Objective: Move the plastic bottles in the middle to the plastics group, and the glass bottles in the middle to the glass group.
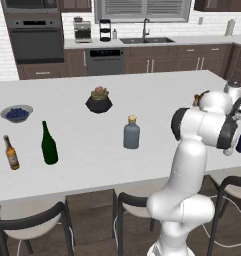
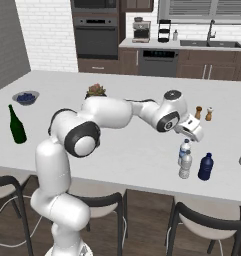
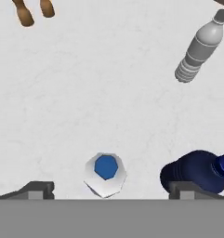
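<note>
At the near right edge of the counter point(image 2: 142, 165), a water bottle point(image 3: 105, 174) stands upright just beside the dark blue bottle point(image 3: 194, 171), directly under your gripper point(image 3: 111, 190). The jaws are spread wide and hold nothing. One fingertip will come down close to the blue bottle, so a sideways pull-out could clip it and topple the cluster; going straight up looks safer. Further off, mid-counter, the squat grey bottle point(image 1: 131, 132) is not yet with the green wine bottle point(image 1: 49, 144) at the left. It looks heavy and broad-shouldered, so a loose grip could let it slip.
</note>
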You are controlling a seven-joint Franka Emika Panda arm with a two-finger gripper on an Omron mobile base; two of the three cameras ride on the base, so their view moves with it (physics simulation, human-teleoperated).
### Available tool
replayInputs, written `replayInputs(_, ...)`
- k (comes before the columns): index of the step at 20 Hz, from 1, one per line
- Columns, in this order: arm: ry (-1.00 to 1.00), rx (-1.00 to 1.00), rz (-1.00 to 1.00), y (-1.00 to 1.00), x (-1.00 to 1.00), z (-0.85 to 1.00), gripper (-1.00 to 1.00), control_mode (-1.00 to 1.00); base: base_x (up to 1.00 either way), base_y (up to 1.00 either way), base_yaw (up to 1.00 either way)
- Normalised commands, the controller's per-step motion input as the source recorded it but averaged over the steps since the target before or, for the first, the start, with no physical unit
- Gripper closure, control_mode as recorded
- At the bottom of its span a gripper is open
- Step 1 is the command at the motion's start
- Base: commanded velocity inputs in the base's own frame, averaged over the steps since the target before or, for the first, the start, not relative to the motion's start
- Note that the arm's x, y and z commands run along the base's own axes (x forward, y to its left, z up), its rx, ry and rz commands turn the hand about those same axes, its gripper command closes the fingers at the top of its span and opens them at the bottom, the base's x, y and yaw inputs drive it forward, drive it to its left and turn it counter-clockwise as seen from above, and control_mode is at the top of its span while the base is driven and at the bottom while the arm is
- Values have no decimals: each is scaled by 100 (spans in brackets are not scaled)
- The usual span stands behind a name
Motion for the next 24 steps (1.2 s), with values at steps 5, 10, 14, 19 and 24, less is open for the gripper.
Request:
replayInputs(5,6,-2,30,88,-10,32,-100,-100,0,0,0)
replayInputs(10,16,-2,47,100,0,5,-100,-100,0,0,0)
replayInputs(14,12,0,49,100,0,0,-100,-100,0,0,0)
replayInputs(19,7,0,48,100,0,9,-100,-100,0,0,0)
replayInputs(24,2,-1,47,100,-6,19,-100,-100,0,0,0)
